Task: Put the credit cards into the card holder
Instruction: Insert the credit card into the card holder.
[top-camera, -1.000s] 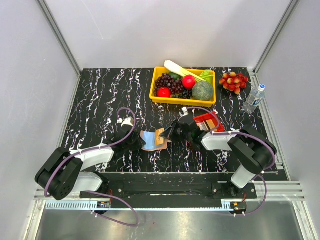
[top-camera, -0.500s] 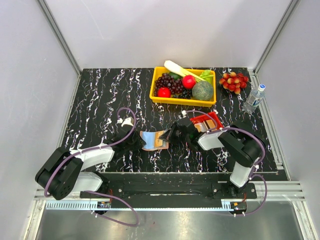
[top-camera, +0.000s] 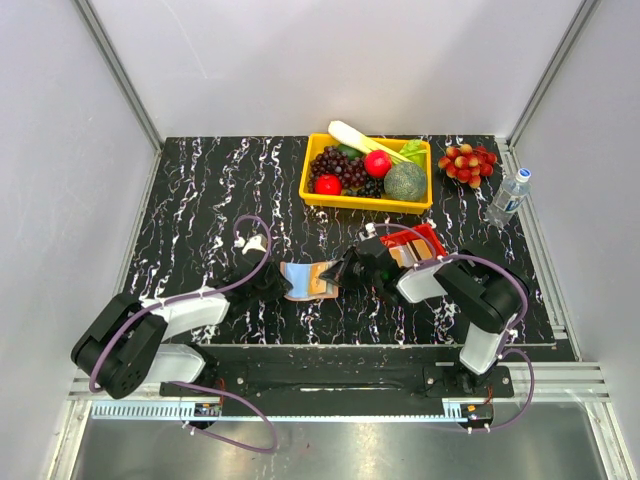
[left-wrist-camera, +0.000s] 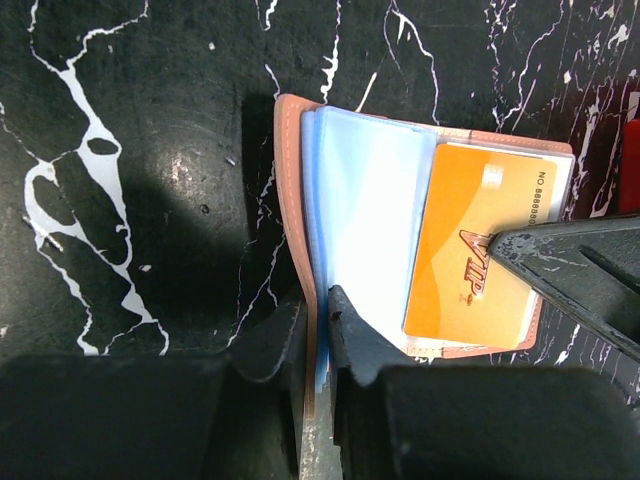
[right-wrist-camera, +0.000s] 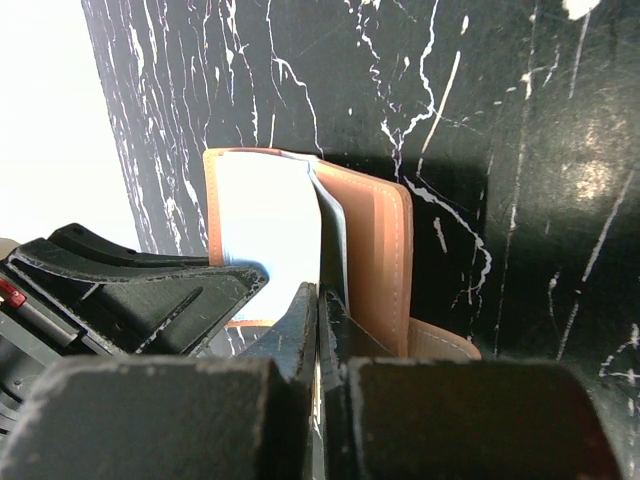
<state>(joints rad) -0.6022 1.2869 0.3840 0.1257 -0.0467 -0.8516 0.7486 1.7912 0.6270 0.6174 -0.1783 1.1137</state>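
A black, white-veined counter (top-camera: 200, 200) fills the floor between pale grey walls (top-camera: 300, 60). At the centre of the overhead view the card holder (top-camera: 300, 280) lies open. The left gripper (left-wrist-camera: 318, 315) has its jaws pinching the holder's left edge. The right gripper (right-wrist-camera: 318, 305) has its jaws pressed together on the orange card (left-wrist-camera: 470, 260), which lies on the blue lining. The card's right corner is hidden under a finger. The right arm partly covers a red tray (top-camera: 405, 238).

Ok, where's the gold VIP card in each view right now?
Top external: gold card is the orange patch on the open card holder, mid-table.
Left wrist: card right of centre, on the holder, its edge under the right arm's fingers.
Right wrist: not clearly visible; the fingers block it.
Shared landmark: the holder's pale blue lining.
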